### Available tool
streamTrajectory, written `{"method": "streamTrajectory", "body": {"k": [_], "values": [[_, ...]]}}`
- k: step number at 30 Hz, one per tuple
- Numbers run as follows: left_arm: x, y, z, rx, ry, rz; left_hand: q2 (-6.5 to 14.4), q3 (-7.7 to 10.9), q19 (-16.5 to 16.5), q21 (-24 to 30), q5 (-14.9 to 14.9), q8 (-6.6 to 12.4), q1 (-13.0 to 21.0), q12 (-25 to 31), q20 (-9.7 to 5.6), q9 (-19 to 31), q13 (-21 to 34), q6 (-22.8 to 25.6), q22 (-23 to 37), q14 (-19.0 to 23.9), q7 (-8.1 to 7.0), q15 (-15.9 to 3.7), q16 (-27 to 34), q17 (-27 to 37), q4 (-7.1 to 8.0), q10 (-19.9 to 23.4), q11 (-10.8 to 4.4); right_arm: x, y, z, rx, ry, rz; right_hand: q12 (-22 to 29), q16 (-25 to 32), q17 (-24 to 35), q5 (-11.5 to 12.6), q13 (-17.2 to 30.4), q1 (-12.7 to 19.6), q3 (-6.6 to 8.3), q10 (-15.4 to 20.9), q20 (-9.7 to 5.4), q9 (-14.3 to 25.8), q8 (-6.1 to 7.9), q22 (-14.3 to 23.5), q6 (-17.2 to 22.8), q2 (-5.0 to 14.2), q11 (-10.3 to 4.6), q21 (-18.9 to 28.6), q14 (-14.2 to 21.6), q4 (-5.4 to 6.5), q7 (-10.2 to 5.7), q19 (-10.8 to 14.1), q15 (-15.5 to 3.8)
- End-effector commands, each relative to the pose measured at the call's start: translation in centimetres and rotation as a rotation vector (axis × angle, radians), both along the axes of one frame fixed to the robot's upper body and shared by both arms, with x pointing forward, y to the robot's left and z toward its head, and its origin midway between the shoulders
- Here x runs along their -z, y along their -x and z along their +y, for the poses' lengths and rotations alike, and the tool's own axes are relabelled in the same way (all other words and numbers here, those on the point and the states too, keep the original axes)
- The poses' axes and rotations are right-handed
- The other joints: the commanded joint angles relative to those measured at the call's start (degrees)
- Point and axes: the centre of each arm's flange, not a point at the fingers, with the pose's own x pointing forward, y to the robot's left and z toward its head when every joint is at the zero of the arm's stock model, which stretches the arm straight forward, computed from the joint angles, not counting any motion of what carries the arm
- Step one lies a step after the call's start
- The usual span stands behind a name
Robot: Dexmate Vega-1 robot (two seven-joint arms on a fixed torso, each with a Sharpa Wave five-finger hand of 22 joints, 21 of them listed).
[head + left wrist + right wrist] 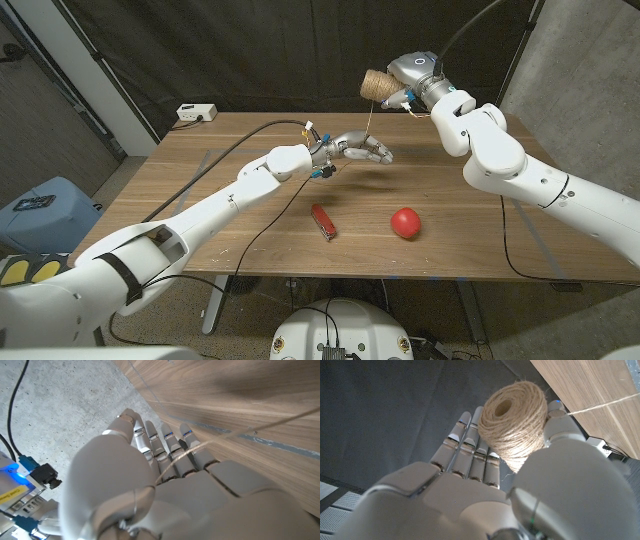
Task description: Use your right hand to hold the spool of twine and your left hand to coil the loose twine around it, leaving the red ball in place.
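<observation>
Your right hand (485, 485) gripped the spool (515, 422) high over the far edge, while your left hand (355, 148), fingers seemingly curled on the twine (371, 118), risked tugging it free above the ball (405, 222).

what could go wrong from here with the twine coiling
The strand runs taut from the raised spool of twine in the right robot hand down to the left robot hand. It crosses the left fingers and runs in under the thumb in the left wrist view, but it could slip off. A low sweep might knock the red ball or the red pocket knife.
</observation>
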Motion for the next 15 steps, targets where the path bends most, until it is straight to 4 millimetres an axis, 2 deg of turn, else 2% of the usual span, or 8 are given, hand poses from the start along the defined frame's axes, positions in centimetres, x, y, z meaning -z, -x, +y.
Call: {"method": "streamTrajectory", "body": {"k": [1,10,12,15], "values": [[-0.6,0.9,-0.2,0.024,-0.025,-0.017,0.3,-0.06,0.4,0.4,0.2,0.36,-0.1,0.4,0.01,0.1,0.4,0.7,0.1,0.7,0.02,-0.18,0.1,0.2,0.19,0.4,-0.24,0.2,-0.3,-0.2,-0.004,0.005,0.003,0.3,-0.1,0.3,0.5,0.2,3.7,-0.03,4.0,-0.26,0.0,0.53,0.1,6.4,4.14,-3.73,0.2,0.5,0.17,-5.58,0.5,-5.78],[-1.0,1.6,-0.5,0.055,-0.053,-0.020,0.4,-0.02,0.3,0.4,0.2,0.23,-0.2,0.3,-0.07,0.1,0.6,0.5,0.1,0.7,-0.06,-0.16,0.0,0.2,0.18,0.3,-0.19,0.5,-0.3,-0.5,0.003,-0.002,0.007,0.0,0.0,0.6,0.5,0.1,3.6,-0.17,3.6,-0.30,-0.3,0.67,0.1,7.1,4.31,-4.01,0.2,0.7,0.25,-5.84,0.5,-6.20],[-1.1,1.8,-0.6,0.064,-0.055,-0.013,0.4,-0.03,0.3,0.4,0.2,0.19,-0.2,0.3,-0.08,0.2,0.6,0.4,0.1,0.7,0.07,-0.20,-0.1,0.2,0.13,0.3,-0.15,0.5,-0.3,-0.7,0.009,-0.005,0.006,0.1,-0.1,0.7,0.5,0.0,3.7,-0.17,4.1,-0.35,-0.2,0.62,0.1,6.9,4.28,-3.29,0.2,0.7,0.17,-5.79,0.5,-6.20],[-1.1,2.1,-0.7,0.075,-0.063,-0.015,0.4,-0.10,0.2,0.4,0.2,0.11,-0.3,0.3,-0.10,0.2,0.6,0.2,0.1,0.5,0.13,-0.07,-0.1,0.3,0.23,0.2,-0.10,0.4,-0.4,-1.1,0.017,-0.015,0.008,0.0,-0.1,0.8,0.5,0.1,3.7,-0.25,4.0,-0.36,-0.2,0.59,0.1,6.7,4.29,-3.26,0.2,0.6,0.17,-5.68,0.4,-6.19]]}}
